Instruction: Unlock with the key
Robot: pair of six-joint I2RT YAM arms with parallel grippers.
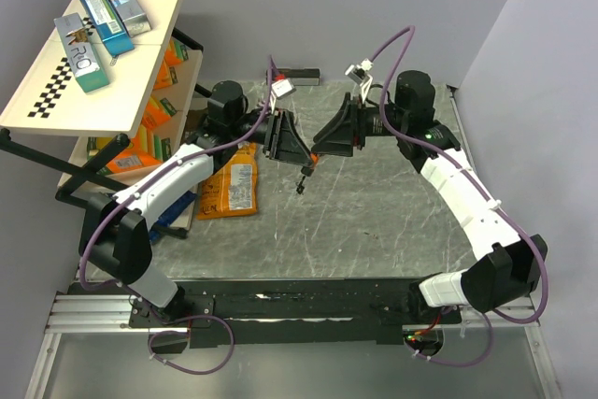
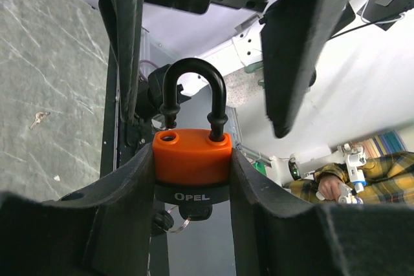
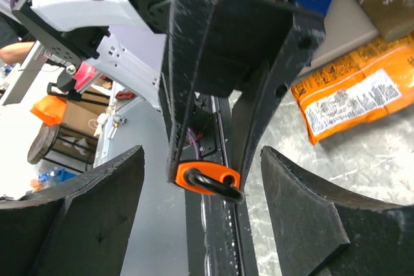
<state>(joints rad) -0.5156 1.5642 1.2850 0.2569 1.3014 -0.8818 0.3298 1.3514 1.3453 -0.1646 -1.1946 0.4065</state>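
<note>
Left gripper (image 2: 192, 156) pinches one orange padlock (image 2: 191, 171); key (image 2: 194, 211) stands in its base, head away from shackle (image 2: 193, 63) (a second dangles); right gripper (image 3: 202, 159) wide, empty.

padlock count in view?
1: the orange padlock, clamped between the left fingers above the table, keys hanging under it. Another could be hidden behind the arms.

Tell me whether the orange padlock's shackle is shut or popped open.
Looks popped open: one leg of the black shackle is out of its hole in the orange padlock body, held in the left claw.
</note>
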